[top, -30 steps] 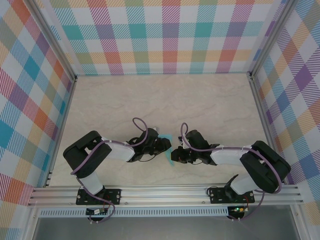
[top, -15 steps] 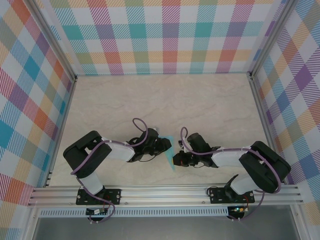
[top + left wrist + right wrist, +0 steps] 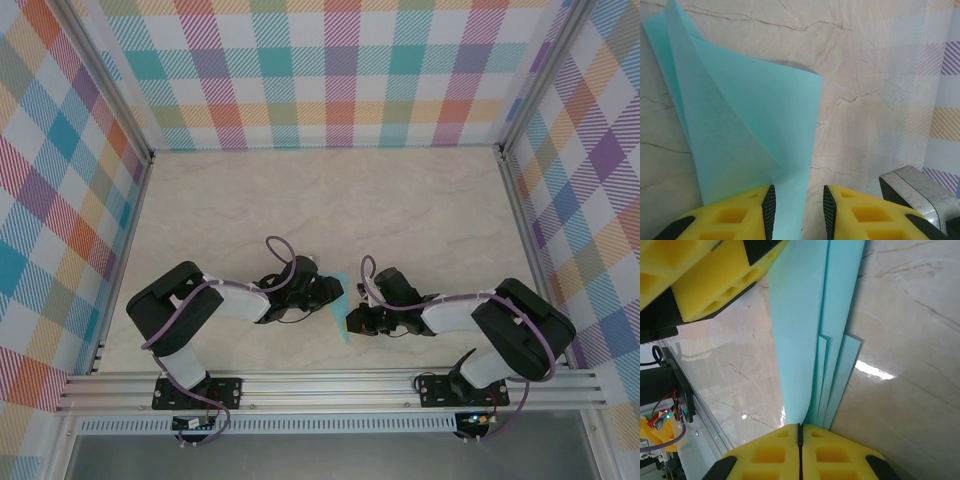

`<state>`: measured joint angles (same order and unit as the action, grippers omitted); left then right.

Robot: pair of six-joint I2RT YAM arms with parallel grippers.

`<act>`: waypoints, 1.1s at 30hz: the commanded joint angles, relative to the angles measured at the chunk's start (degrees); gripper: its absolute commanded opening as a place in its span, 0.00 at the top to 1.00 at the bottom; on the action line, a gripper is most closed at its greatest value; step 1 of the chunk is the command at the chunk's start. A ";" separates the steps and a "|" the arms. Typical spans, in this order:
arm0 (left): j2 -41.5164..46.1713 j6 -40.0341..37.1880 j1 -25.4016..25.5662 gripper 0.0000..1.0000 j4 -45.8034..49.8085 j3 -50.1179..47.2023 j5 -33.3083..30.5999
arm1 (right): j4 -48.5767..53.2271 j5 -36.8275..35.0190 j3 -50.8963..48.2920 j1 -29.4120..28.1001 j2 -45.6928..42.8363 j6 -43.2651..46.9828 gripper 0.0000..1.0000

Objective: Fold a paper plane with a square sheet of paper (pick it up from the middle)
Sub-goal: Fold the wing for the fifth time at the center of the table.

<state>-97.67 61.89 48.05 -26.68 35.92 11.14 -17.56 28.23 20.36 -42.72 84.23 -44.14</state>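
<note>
The light-teal sheet of paper (image 3: pixel 343 312) lies folded into long layers on the table between my two grippers. My left gripper (image 3: pixel 333 294) is open. In the left wrist view its jaws (image 3: pixel 798 195) stand apart, with a curled flap of the paper (image 3: pixel 750 115) rising ahead and the paper's edge running down between the pads. My right gripper (image 3: pixel 354 322) is shut on the near end of the paper. In the right wrist view several layers of paper (image 3: pixel 800 330) fan out from its closed tips (image 3: pixel 800 426). The left gripper's yellow fingers (image 3: pixel 715 290) show at the top left.
The marble-look table (image 3: pixel 330 210) has plaid walls on three sides and an aluminium rail (image 3: pixel 330 385) along the near edge. Both arms are folded low near that rail. A grey metal part (image 3: pixel 912 187) sits right of the left gripper's fingers.
The right gripper has shifted slightly toward the near rail with the paper's end in its jaws, and more of the paper now shows between the grippers. The left gripper has stayed put.
</note>
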 commanded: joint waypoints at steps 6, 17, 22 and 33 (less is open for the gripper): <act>-0.73 -0.36 0.49 0.67 3.74 1.69 0.20 | 8.38 -1.91 -1.33 -0.61 -3.44 -0.91 0.89; -0.99 -0.72 0.53 0.68 4.71 2.29 0.31 | 9.82 0.04 1.93 -0.59 -15.58 -1.85 0.85; -1.20 -0.64 0.48 0.68 4.63 2.40 0.47 | 4.44 3.65 3.90 -0.70 -9.17 -4.02 0.87; -1.23 -0.99 0.47 0.68 5.13 2.96 0.93 | 5.87 1.45 4.24 -0.97 -1.09 -2.78 0.89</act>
<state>-98.10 61.87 48.14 -23.68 37.78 11.55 -11.88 30.24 24.86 -43.51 82.76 -47.55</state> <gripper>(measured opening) 0.319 0.109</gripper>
